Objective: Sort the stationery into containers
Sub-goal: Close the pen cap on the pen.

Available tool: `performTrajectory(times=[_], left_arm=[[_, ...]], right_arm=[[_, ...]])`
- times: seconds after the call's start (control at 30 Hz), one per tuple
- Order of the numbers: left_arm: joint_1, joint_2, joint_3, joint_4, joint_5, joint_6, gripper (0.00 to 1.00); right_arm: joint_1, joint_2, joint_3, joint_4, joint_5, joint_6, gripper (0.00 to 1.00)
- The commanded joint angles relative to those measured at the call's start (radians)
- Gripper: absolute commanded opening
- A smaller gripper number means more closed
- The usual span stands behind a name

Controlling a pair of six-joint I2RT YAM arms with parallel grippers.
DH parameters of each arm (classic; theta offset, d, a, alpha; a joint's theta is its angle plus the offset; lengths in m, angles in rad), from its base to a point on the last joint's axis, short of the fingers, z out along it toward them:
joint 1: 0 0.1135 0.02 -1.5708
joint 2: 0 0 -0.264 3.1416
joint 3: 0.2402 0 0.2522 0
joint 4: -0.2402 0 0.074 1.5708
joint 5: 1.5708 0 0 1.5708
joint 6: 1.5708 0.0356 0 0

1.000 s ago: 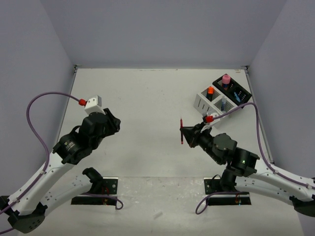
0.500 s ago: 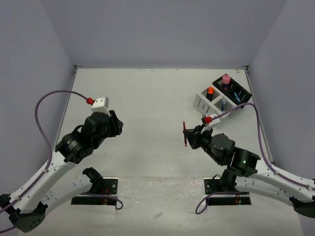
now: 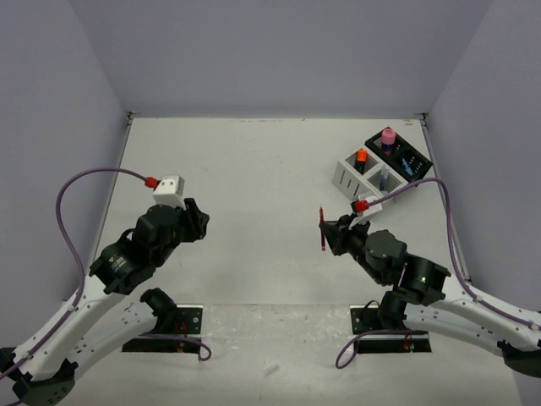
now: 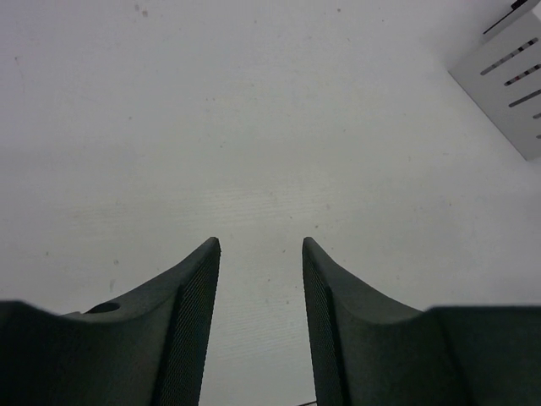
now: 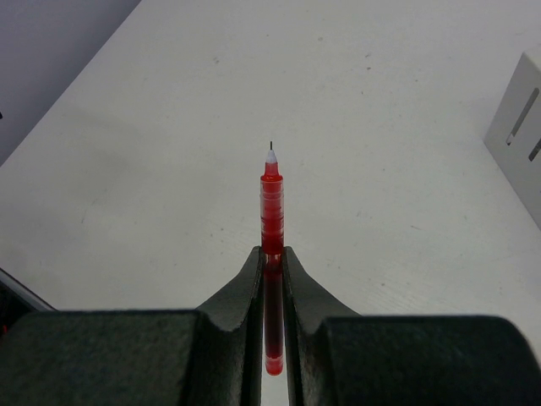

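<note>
A pale table (image 3: 254, 161) sits between plain lilac walls. The right gripper (image 5: 270, 251) pinches a red pen (image 5: 270, 194) (tip pointing away from the wrist), near the white container (image 3: 347, 179). The black container (image 3: 373, 141) stands just behind it, with a pink cylinder (image 3: 388, 135) inside. The left gripper (image 4: 260, 244) hangs over the table, fingers spread.
</note>
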Motion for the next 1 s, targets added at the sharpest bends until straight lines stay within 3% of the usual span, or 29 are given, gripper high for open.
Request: performTrajectory(times=[0.0,0.2,0.37,0.53,0.6,0.7,0.97], left_arm=[[0.0,-0.002,-0.002,0.067,0.009,0.058,0.5],[0.001,0.03,0.008,0.068,0.047,0.08,0.65],[0.001,0.046,0.027,0.073,0.172,0.13,0.89],[-0.006,0.21,0.044,0.003,0.427,0.148,0.94],[-0.035,0.229,0.014,0.001,0.438,0.122,0.94],[-0.114,0.242,-0.025,0.001,0.424,0.073,0.94],[-0.662,0.384,-0.056,-0.012,0.199,-0.206,0.88]], right_arm=[[-0.008,0.011,0.054,0.001,0.026,0.005,0.0],[-0.014,0.014,0.057,0.0,0.02,0.004,0.0],[-0.023,0.018,0.065,-0.025,0.009,0.0,0.0],[-0.031,0.016,0.093,-0.088,-0.011,0.0,0.0],[-0.034,0.012,0.1,-0.101,-0.022,-0.001,0.0],[-0.037,0.011,0.109,-0.118,-0.035,-0.006,0.0],[-0.047,0.04,0.129,-0.132,-0.067,-0.02,0.0]])
